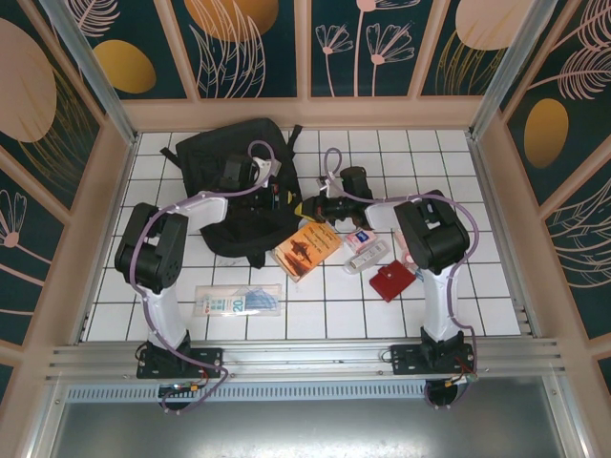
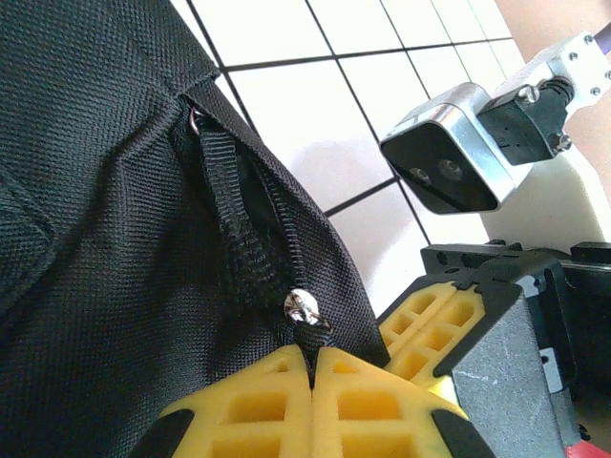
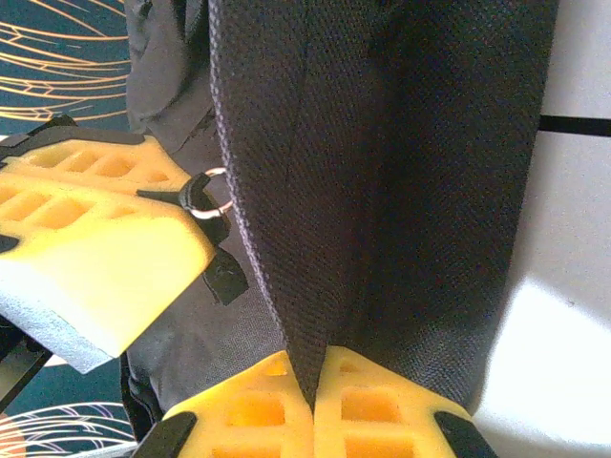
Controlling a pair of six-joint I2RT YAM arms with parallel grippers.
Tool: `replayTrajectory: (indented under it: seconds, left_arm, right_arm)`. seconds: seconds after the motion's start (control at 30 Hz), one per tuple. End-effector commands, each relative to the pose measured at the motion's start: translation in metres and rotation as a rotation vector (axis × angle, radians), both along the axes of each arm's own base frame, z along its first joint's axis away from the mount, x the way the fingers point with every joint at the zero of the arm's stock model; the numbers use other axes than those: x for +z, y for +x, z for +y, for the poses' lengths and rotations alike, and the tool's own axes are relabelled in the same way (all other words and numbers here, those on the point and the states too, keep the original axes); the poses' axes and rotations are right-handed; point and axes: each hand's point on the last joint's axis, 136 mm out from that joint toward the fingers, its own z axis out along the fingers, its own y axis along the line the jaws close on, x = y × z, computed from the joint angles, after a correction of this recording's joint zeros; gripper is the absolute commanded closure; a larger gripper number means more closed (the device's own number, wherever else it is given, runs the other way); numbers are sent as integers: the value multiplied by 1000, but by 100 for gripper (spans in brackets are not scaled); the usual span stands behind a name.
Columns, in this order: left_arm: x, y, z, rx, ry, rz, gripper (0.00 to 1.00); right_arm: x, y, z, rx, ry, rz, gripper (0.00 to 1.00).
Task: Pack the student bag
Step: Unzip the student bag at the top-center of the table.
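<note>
- The large black soft fabric backpack [image 1: 221, 151] lay flat on the far-left part of the white tiled desk [image 1: 496, 305], with both arms reaching over it
- My left fingers [image 2: 317, 405] were clenched on the black webbing zip pull [image 2: 234, 210] at its small metal rivet, I judged in order to draw the zip open
- My right fingers [image 3: 326, 415] pinched a fold of the backpack's fabric just beside them, likely bracing the cloth against that pull
- The orange book [image 1: 305, 250] and flat red wallet [image 1: 389, 281] lay unpacked near the backpack, so I reckoned packing had barely begun
</note>
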Motion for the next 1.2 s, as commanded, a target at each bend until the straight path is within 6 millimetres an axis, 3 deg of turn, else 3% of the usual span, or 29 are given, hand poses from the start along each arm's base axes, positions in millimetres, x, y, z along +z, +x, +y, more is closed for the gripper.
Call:
replayTrajectory:
  seconds: [0.0, 0.13, 0.23, 0.33, 0.4, 0.67, 0.73, 1.07, 1.13, 1.17]
  left_arm:
    - [13, 0, 10, 17, 9, -34, 100]
    - [10, -2, 10, 19, 8, -22, 100]
    - [7, -6, 10, 26, -8, -9, 100]
    - [7, -8, 8, 29, -36, 0, 100]
    - [9, -9, 7, 30, -55, 5, 100]
    - [10, -10, 4, 25, -64, 8, 100]
    - [10, -10, 4, 30, -65, 14, 100]
    - [9, -18, -2, 8, -52, 18, 100]
    - [10, -19, -2, 4, -48, 15, 100]
    - [11, -19, -3, 2, -44, 12, 100]
  right_arm:
    - [19, 7, -7, -29, 16, -41, 100]
    - [26, 9, -8, -39, 7, -50, 99]
    - [37, 12, -8, -45, 4, -65, 64]
    - [52, 18, -10, -63, 23, -83, 45]
    - [57, 26, -13, -93, 10, -78, 38]
    - [43, 89, -5, -193, -207, -11, 41]
    - [30, 98, -3, -193, -294, -10, 42]
    - [3, 100, 23, -80, -319, -4, 44]
    - [1, 99, 30, -63, -313, -2, 50]
    - [0, 99, 35, -55, -312, -1, 58]
